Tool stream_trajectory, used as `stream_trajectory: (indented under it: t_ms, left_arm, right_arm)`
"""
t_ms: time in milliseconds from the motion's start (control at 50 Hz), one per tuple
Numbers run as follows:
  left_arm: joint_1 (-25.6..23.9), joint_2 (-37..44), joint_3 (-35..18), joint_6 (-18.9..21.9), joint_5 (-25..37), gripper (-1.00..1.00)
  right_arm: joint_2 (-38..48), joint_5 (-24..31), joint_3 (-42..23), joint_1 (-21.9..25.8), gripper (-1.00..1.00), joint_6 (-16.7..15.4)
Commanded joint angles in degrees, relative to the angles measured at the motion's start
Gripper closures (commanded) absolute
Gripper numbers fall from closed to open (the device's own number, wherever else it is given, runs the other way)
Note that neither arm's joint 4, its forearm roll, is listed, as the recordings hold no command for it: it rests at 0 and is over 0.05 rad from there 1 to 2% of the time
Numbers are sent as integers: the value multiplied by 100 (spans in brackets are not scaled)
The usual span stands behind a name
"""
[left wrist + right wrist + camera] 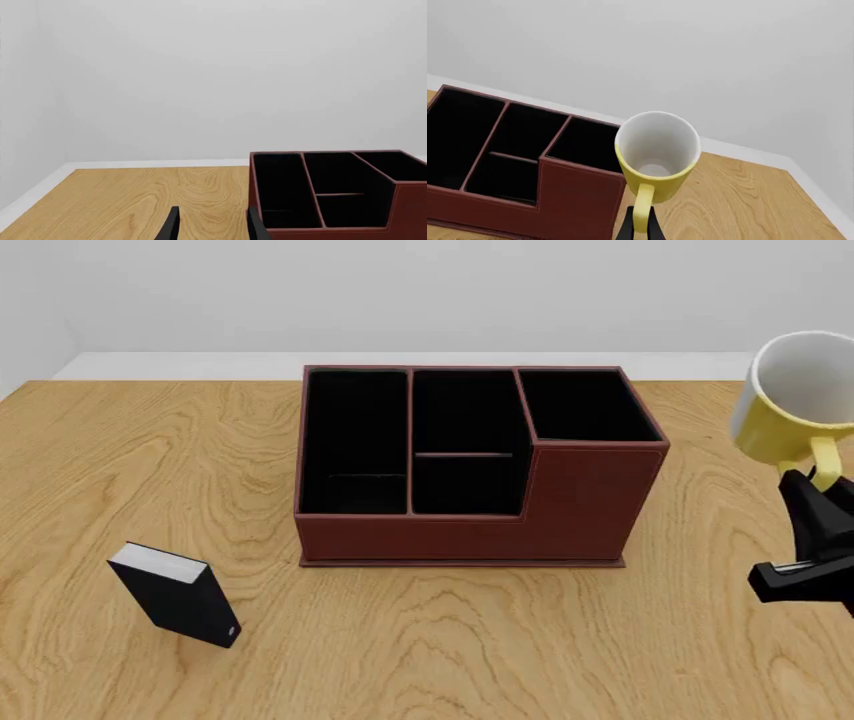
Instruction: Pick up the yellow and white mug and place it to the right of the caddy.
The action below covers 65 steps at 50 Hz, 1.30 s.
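The yellow and white mug [787,400] hangs in the air at the right edge of the front view, tilted so its white inside faces the camera. My right gripper [809,480] is shut on its yellow loop handle from below. The right wrist view shows the mug [657,150] just past the gripper [640,226], beside the caddy's taller corner section. The caddy [467,525], a reddish-brown box with black-lined compartments, stands mid-table, left of the mug. In the left wrist view my left gripper [213,226] is open and holds nothing, with the caddy [407,210] close by.
A small black book [174,595] with white pages stands upright on the wooden table [427,660], front left of the caddy. A white wall runs behind the table's far edge.
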Motion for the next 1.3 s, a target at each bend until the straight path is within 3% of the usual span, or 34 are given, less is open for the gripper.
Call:
stream_trajectory:
  t_ms: [20, 540, 900, 1300]
  left_arm:
    - [31, 0, 10, 0, -10, -100]
    - [92, 0, -14, 2, 11, -100]
    - [64, 0, -113, 69, 110, -100]
    - [52, 0, -175, 106, 169, -100]
  right_arm:
    - [262, -301, 110, -110, 100, 104]
    - [1563, -1680, 616, -417, 100, 346]
    - [1950, -2082, 768, -571, 100, 448]
    - [2859, -3054, 1043, -634, 100, 642]
